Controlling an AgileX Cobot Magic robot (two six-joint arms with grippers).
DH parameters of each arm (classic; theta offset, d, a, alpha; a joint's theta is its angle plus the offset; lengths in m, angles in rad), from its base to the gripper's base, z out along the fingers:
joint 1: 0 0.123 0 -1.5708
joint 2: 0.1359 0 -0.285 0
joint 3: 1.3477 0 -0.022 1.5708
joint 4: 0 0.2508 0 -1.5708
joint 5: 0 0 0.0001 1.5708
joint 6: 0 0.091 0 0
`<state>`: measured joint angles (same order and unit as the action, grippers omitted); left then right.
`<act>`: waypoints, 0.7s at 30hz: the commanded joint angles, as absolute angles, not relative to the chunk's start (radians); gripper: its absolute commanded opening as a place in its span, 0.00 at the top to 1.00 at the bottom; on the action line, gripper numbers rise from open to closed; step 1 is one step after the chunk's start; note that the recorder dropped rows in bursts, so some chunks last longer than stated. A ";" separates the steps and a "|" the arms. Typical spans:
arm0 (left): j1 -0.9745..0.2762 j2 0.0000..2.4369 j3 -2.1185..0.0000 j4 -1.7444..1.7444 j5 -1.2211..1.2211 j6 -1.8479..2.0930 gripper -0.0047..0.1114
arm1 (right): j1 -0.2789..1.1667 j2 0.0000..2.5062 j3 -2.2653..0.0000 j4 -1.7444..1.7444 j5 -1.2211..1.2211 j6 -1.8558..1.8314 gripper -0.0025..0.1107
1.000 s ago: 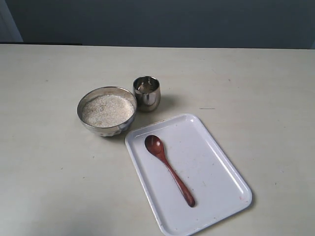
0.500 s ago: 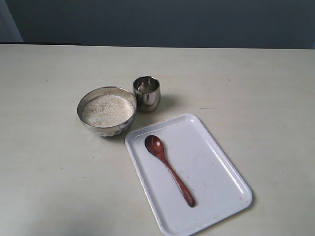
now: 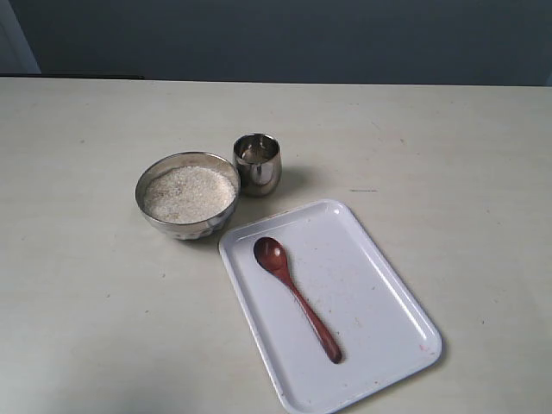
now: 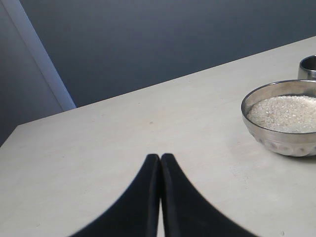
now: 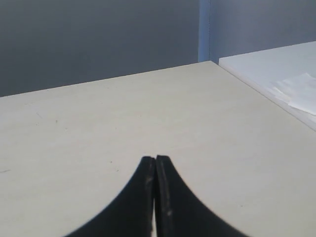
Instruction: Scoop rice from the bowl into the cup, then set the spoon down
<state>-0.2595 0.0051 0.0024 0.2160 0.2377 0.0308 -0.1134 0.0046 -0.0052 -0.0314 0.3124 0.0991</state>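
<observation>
The wide steel bowl (image 3: 187,195) holds white rice (image 3: 189,193) and stands left of centre on the table. Just behind and to its right is the small steel cup (image 3: 257,162). The dark wooden spoon (image 3: 296,296) lies on a white tray (image 3: 379,293), head toward the bowl. Neither gripper shows in the exterior view. In the left wrist view my left gripper (image 4: 160,157) is shut and empty, with the bowl (image 4: 282,118), its rice (image 4: 286,112) and the cup's edge (image 4: 308,66) off to one side. My right gripper (image 5: 155,159) is shut on nothing over bare table.
The beige table (image 3: 448,147) runs back to a dark wall. In the right wrist view a white surface (image 5: 276,74) with crumpled paper lies beyond the table's edge.
</observation>
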 commanded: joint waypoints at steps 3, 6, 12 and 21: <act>-0.270 0.000 0.000 0.218 0.235 0.026 0.96 | -0.119 0.000 0.000 0.000 0.309 0.027 0.98; -0.270 0.000 0.000 0.218 0.235 0.026 0.96 | -0.117 0.000 0.000 0.010 0.309 0.027 0.98; -0.270 0.000 0.000 0.218 0.235 0.026 0.96 | -0.108 0.000 0.000 0.010 0.309 0.027 0.98; -0.270 0.000 0.000 0.218 0.235 0.026 0.96 | -0.109 0.000 0.000 0.012 0.305 0.027 0.98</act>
<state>-0.2595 0.0051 0.0024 0.2160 0.2377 0.0308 -0.1116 0.0046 -0.0052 0.0112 0.3143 0.0347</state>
